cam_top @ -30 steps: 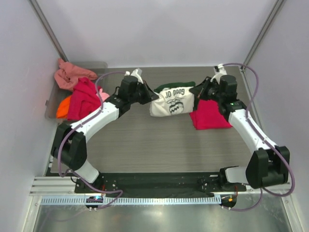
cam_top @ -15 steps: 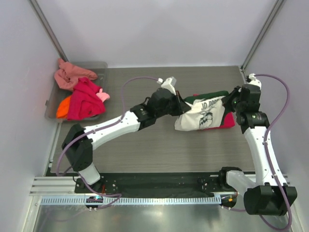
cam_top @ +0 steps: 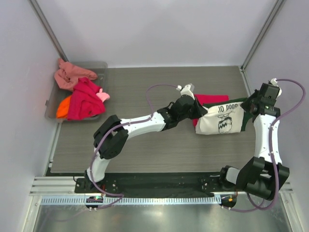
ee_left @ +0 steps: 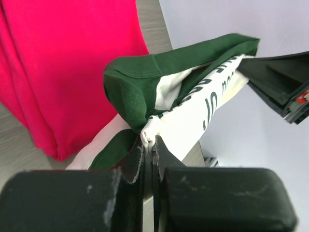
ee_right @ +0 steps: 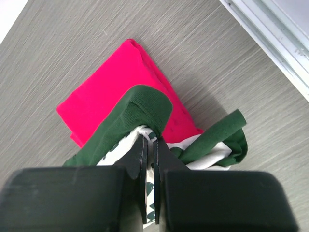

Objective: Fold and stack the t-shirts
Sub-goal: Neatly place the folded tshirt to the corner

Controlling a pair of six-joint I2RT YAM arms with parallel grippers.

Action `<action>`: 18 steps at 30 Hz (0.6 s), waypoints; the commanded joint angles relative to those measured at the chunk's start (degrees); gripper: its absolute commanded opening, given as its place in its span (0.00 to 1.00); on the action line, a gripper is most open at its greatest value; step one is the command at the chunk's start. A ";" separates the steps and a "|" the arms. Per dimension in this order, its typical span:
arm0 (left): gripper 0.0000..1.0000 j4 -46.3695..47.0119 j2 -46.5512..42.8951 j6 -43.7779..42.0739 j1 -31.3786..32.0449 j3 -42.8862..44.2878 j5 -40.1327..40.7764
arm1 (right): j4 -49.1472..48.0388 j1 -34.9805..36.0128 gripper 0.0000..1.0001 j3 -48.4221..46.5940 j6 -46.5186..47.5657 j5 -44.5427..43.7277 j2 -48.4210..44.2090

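Cream-white t-shirt (cam_top: 222, 123), gripped by left hand (ee_left: 149, 141) and right hand (ee_right: 150, 139), moved right above crimson t-shirt (cam_top: 210, 99).

The left arm (cam_top: 140, 123) and right arm (cam_top: 263, 140) have white shells between bulky black joints. From the black base plate (cam_top: 154, 180) a mauve cable (cam_top: 159, 87) loops up to each wrist. The left tool (ee_left: 148, 141) and right tool (ee_right: 149, 144) have flat black fingers, the left one's scuffed pale.

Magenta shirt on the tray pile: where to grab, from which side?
Likely a raised fold on top of the magenta shirt, coming straight down from above. It lies crumpled uppermost on the heap in the tray, over the orange shirt, so a side approach could snag neighbours.
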State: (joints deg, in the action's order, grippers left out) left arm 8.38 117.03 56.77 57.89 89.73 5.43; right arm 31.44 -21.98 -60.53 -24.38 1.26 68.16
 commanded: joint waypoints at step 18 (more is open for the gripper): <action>0.01 9.89 16.46 1.86 -9.37 14.15 1.59 | -22.46 0.97 0.01 -11.26 -8.31 9.81 27.97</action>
State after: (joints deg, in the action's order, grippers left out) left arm 13.56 131.55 59.61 50.06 100.95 5.15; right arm 17.58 -21.37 -67.37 -30.35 9.23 92.14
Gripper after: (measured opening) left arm 0.029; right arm 0.058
